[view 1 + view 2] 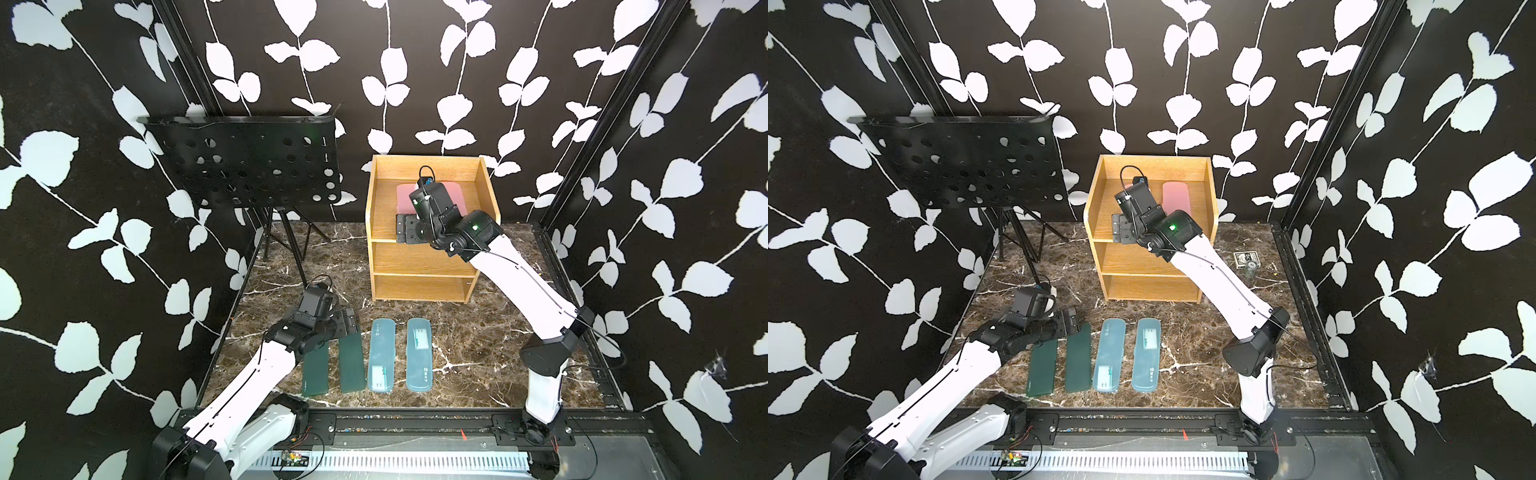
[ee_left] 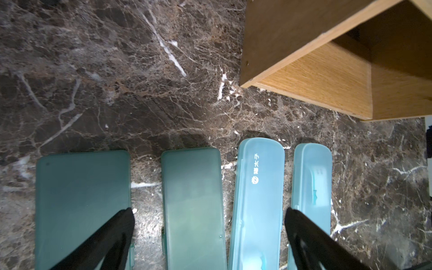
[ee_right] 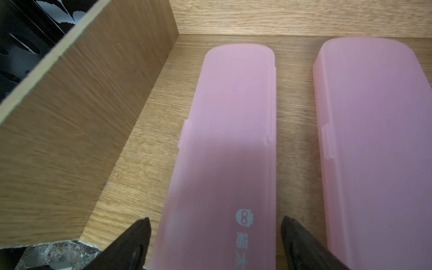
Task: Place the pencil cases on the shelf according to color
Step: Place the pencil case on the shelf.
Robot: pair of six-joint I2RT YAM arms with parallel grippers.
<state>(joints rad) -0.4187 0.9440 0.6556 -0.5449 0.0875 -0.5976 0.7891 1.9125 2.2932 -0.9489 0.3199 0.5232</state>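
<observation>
Right wrist view: the right gripper is standing open, gripping nothing, one finger on each side of a pink case with a thin gap either side. The likely trouble: sideways drift while lifting away could be knocking this case askew or into the second pink case, lying parallel just to the gripper's right. The straddled case is lying flat on the shelf's top tier, running from between the fingers toward the back wall.

Left wrist view: the left gripper is hanging wide open and empty above two green cases and two blue cases lying side by side on the tabletop. One green and one blue are lying between the fingers; the outer two are sitting under the fingertips. Coming straight down at this spread, I judge, the fingers would be landing on cases, not around one.

Both top views: the right gripper is reaching over the top tier's front edge, pink showing beneath and beyond it; a low pull-back could be dragging that case off the open front. The left gripper is hovering over the green cases' far ends, the blue ones just to its right, all four in front of the shelf.
</observation>
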